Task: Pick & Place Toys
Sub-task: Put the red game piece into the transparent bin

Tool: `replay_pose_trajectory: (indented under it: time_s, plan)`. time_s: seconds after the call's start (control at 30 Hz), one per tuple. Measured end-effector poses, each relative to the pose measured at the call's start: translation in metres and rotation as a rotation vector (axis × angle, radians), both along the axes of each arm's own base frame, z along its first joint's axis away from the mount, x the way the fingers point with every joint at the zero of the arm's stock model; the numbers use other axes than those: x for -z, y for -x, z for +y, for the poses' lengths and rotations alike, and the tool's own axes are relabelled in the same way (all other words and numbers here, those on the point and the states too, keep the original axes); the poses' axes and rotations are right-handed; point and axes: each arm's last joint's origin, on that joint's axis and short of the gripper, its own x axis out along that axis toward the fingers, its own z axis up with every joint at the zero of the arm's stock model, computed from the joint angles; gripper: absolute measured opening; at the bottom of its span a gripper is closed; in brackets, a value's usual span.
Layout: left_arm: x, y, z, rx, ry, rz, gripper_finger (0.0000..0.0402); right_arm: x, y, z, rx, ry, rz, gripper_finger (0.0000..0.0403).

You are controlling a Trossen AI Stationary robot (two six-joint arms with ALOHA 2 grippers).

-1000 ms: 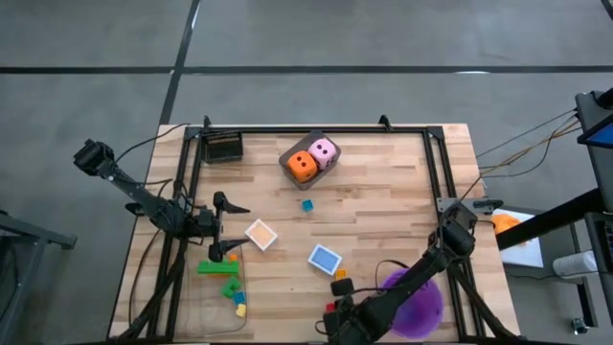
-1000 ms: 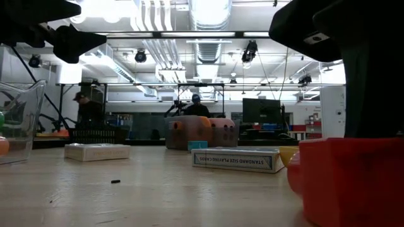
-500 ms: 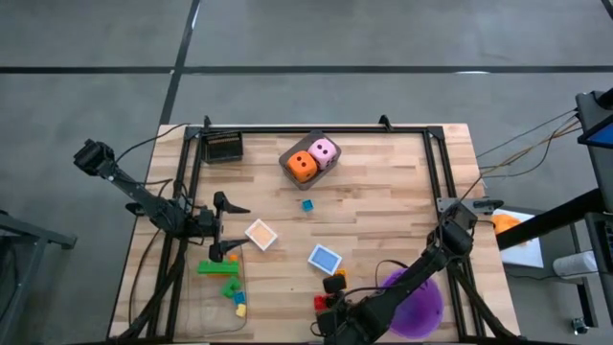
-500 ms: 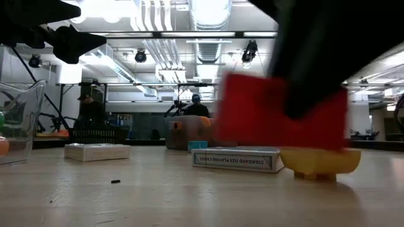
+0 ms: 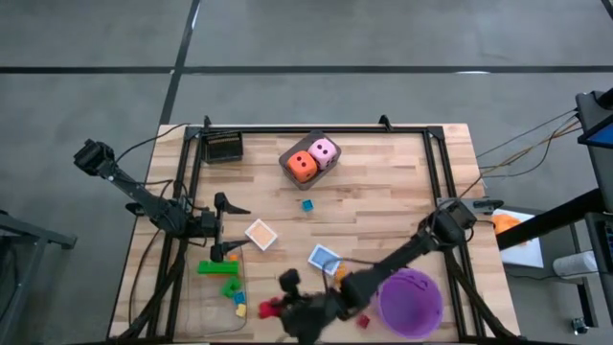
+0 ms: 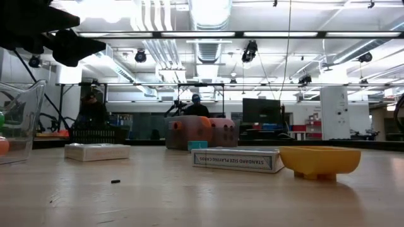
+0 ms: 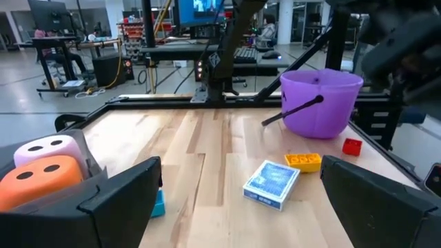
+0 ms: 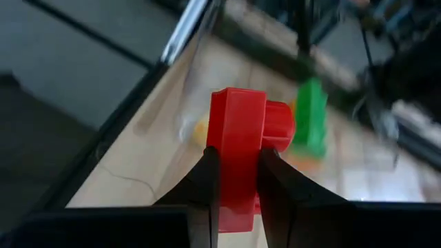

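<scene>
My right gripper point(image 5: 278, 309) is shut on a red brick point(image 8: 238, 148) near the table's near edge, just right of the clear tray point(image 5: 203, 305). The tray holds green point(image 5: 228, 287), yellow and blue bricks. My left gripper point(image 5: 233, 228) stands open at the table's left, touching nothing. An orange card box and a blue card box lie flat mid-table. Near them sit an orange-yellow brick point(image 7: 303, 161) and a small blue brick point(image 5: 306, 205). An orange die point(image 5: 301, 167) and a pink die point(image 5: 324, 150) sit at the back. My right gripper pinches the red brick by its two broad faces point(image 8: 234, 182) between its two fingers. The fingers point(image 8: 207, 179) come from the table's right, slanting downward. The brick sticks out past the fingertips with a stud point(image 8: 279, 127) to one side. It is lifted clear of the table.
The purple bucket point(image 5: 412, 302) stands at the near right, under my right arm. Another red brick point(image 7: 352, 146) lies beside it. A dark basket point(image 5: 222, 147) sits at the far left. A metal frame point(image 5: 316, 129) runs along the table's edges.
My right gripper has risen off the table beside the bucket with the red brick and swung toward the table's left, toward the clear tray, tipping and rolling as it went. The brick is now lifted clear. The gripper and brick have left the low view.
</scene>
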Motion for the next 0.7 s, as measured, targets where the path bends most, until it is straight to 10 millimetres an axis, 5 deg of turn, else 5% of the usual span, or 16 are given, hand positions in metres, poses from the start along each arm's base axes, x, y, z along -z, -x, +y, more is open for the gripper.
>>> replay_pose_trajectory:
  time_s: [0.2, 0.4, 0.7]
  plan:
    - [0.002, 0.0, 0.0, -0.001, -0.012, 0.016, 0.0399, -0.01, -0.035, -0.04, -0.131, -0.117, -0.131, 0.006]
    - [0.002, 0.0, 0.0, -0.004, -0.016, 0.016, 0.0399, 0.014, -0.066, -0.07, -0.217, -0.239, -0.193, 0.006]
    - [0.002, 0.0, 0.001, -0.015, -0.027, 0.019, 0.0399, 0.04, -0.101, -0.074, -0.271, -0.291, -0.185, 0.006]
